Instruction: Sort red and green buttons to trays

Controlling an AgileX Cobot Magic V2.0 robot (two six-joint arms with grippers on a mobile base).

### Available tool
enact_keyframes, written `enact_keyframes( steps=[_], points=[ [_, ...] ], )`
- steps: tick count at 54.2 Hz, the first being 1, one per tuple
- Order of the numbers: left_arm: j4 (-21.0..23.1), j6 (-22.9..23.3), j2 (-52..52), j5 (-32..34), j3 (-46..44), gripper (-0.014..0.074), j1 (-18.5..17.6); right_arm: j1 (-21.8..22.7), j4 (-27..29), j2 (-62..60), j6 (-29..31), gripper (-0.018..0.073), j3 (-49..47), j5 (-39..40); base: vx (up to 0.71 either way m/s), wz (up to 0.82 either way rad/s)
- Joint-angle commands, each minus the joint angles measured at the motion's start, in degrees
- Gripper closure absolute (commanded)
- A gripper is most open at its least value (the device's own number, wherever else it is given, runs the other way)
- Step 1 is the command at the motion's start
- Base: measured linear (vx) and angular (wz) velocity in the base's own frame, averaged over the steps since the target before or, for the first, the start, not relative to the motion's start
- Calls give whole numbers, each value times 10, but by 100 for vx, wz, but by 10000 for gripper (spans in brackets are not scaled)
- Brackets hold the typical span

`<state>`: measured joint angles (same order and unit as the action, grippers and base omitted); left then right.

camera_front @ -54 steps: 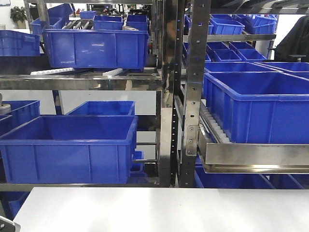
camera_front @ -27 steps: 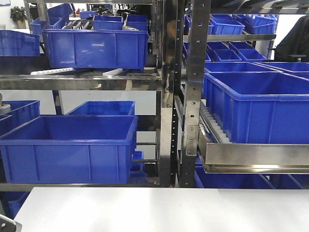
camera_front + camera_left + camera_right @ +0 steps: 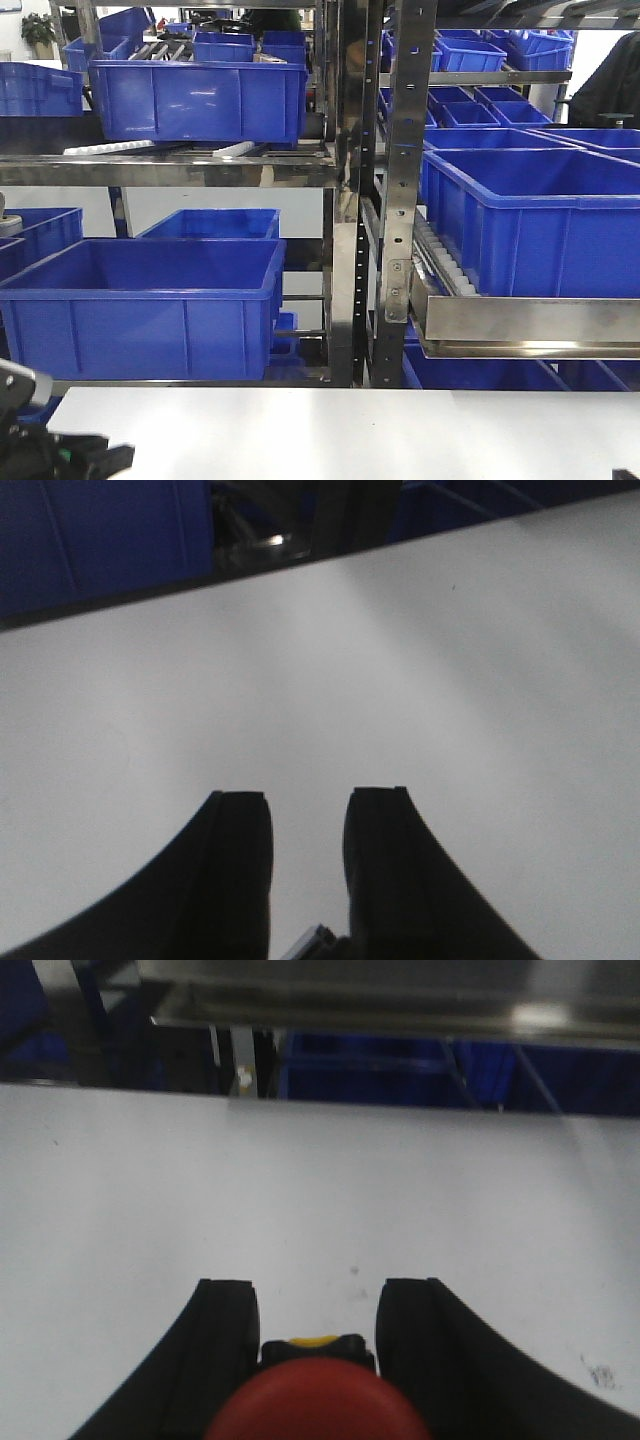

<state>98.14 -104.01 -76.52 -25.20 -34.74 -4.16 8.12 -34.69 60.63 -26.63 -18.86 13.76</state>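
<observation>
White table (image 3: 420,650) backed by blue crates (image 3: 140,300); L gripper (image 3: 308,798) clamps green button; R gripper (image 3: 318,1288) clamps red button (image 3: 315,1405).

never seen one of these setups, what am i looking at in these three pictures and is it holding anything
This is a two-armed robot working at a plain white table. The front picture looks out from the robot's body. Beyond the table stand metal shelves loaded with deep blue plastic crates, and a dark piece of the left arm pokes in at the bottom left corner. The other two pictures come from cameras mounted on the wrists, each looking down past its own two dark fingers. The left gripper is closed on a green button. The right gripper appears closed on a red mushroom-capped push-button with a yellow band on its body. No trays show in any picture.
</observation>
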Motion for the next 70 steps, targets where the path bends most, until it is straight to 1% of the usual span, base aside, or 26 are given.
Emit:
enact_keyframes(
  steps=[1, 7, 14, 19, 22, 26, 28, 31, 35, 39, 45, 48, 52, 55, 57, 58, 64, 66, 70],
  points=[
    [43, 12, 17, -42, -46, 596, -1, -1, -72, -51, -53, 571, -14, 65, 0, 0],
    [43, 12, 17, -65, -81, 596, -1, -1, -153, -91, -137, 571, -23, 88, 0, 0],
    [43, 12, 29, -76, -124, 596, -1, -1, -264, -112, -259, 571, -70, 113, 0, 0],
    [44, 12, 56, -56, -145, 596, -1, -1, -363, -108, -347, 571, -120, 149, 0, 0],
    [44, 12, 81, -37, -158, 596, -1, -1, -433, -104, -406, 571, -149, 174, 0, 0],
    [43, 12, 112, -11, -168, 596, -1, -1, -502, -99, -480, 571, -185, 198, 0, 0],
    [44, 12, 128, -2, -168, 596, -1, -1, -524, -99, -508, 571, -197, 210, 0, 0],
    [41, 12, 155, 9, -168, 596, -1, -1, -546, -97, -544, 571, -217, 233, 0, 0],
    [42, 12, 180, 11, -168, 596, -1, -1, -560, -97, -559, 569, -234, 256, 0, 0],
    [42, 15, 201, 14, -168, 596, -1, -1, -557, -97, -560, 568, -246, 265, 0, 0],
    [42, 44, 215, 19, -168, 596, -1, -5, -546, -97, -574, 568, -256, 264, 0, 0],
    [42, 51, 216, 19, -168, 596, -1, -29, -538, -96, -574, 568, -262, 252, 0, 0],
    [42, 55, 216, 19, -168, 596, -1, -86, -535, -88, -568, 568, -273, 212, 0, 0],
    [42, 55, 215, 22, -168, 596, -1, -145, -536, -77, -559, 568, -286, 142, 0, 0],
    [42, 55, 215, 26, -168, 596, -1, -187, -536, -70, -554, 568, -295, 81, 0, 0],
    [42, 55, 215, 29, -168, 596, -1, -201, -534, -65, -553, 568, -301, 47, 0, 0],
    [42, 55, 215, 49, -168, 596, -1, -321, -510, -27, -553, 568, -341, -108, 0, 0],
    [42, 55, 215, 53, -168, 596, -1, -360, -511, -16, -549, 568, -353, -151, 0, 0],
    [42, 55, 215, 55, -168, 596, -1, -415, -512, 10, -528, 568, -378, -211, 0, 0]
  ],
)
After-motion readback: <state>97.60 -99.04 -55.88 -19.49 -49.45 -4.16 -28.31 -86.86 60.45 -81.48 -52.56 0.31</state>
